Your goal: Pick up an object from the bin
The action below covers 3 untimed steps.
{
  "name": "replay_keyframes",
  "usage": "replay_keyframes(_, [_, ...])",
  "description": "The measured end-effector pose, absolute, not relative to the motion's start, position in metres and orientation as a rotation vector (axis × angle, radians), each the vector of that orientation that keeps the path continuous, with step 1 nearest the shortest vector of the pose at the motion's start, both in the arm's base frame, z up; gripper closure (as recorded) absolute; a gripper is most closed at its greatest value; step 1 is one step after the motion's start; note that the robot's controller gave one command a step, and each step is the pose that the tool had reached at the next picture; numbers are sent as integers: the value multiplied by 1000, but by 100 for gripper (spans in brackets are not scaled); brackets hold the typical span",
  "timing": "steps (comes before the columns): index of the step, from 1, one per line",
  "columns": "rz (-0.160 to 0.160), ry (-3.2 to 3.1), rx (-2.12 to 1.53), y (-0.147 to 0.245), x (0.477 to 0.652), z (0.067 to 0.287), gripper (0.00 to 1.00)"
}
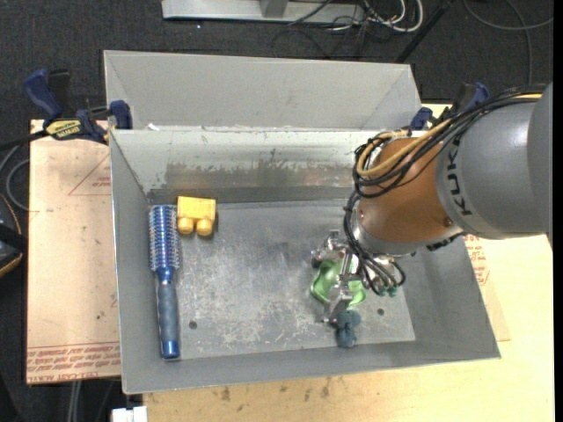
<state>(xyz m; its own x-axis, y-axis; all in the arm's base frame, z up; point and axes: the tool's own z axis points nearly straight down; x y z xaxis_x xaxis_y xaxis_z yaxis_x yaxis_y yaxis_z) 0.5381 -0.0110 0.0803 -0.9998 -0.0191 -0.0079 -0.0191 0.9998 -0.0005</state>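
My gripper (339, 281) is low in the bin's right half, reaching down from under the orange wrist cover. Its metal fingers stand right at a green translucent thing (327, 286) on the floor there. Just below that lies a small dark blue-grey thing (348, 329), close to the bin's near wall. Whether the green thing is clamped between the fingers cannot be made out.
A blue hairbrush (164, 275) lies lengthwise along the bin's left wall, bristles toward the back. A small yellow block (196, 215) sits beside its head near the back wall. The arm and its cables cover the bin's right back corner.
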Motion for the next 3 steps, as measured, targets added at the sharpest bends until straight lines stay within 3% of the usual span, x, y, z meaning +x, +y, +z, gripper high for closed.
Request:
replay_keyframes(1, [2, 3138, -36, -7, 539, 81, 100])
replay_keyframes(2, [-2, 3130, -66, -38, 550, 174, 100])
replay_keyframes(3, [-7, 3047, -719, -65, 551, 408, 100])
